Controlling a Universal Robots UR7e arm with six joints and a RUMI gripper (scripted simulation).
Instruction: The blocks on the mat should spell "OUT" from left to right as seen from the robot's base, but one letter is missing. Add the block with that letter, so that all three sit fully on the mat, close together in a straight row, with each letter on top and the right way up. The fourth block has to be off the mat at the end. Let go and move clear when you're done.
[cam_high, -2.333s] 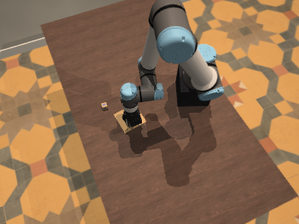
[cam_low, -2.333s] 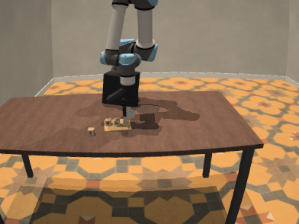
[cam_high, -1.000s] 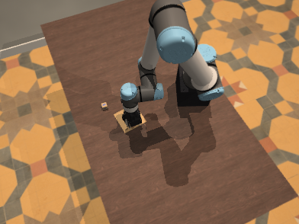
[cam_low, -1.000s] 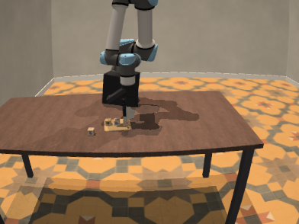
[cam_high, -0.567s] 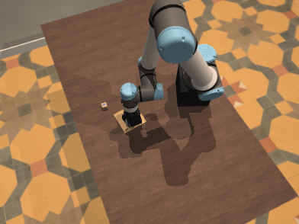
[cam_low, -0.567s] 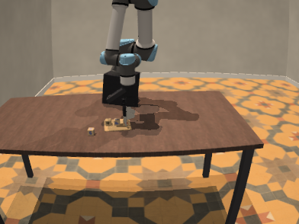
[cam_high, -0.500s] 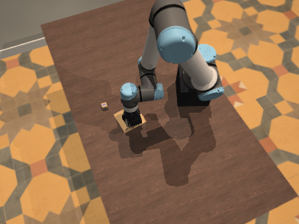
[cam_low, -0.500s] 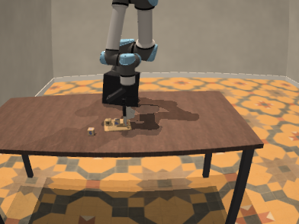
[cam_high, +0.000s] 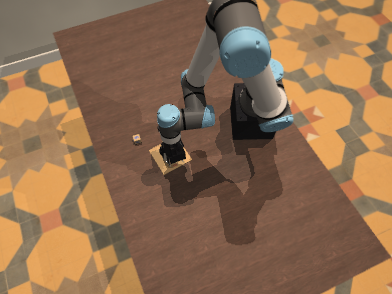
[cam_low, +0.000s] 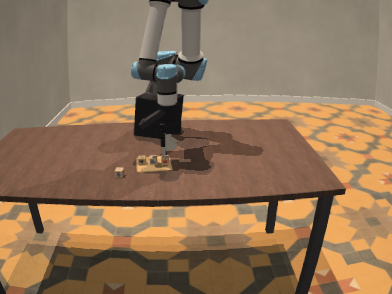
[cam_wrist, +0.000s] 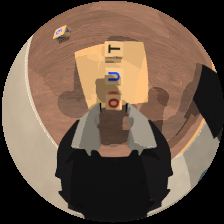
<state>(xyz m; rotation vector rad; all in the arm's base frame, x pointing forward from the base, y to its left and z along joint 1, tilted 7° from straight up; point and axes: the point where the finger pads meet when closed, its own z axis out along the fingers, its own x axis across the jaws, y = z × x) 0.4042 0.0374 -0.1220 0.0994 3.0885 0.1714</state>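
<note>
A tan mat holds three wooden letter blocks in a close, straight row. In the wrist view they are the T block farthest out, the U block in the middle, and the O block nearest. All three letters face up. My gripper points straight down over the O block. Its fingers stand on either side of the block, slightly apart from it, and the block rests on the mat. The fourth block, with a blue letter, lies on the table off the mat.
The dark wooden table carries the robot's black base behind the mat. In the top view my arm hides most of the mat.
</note>
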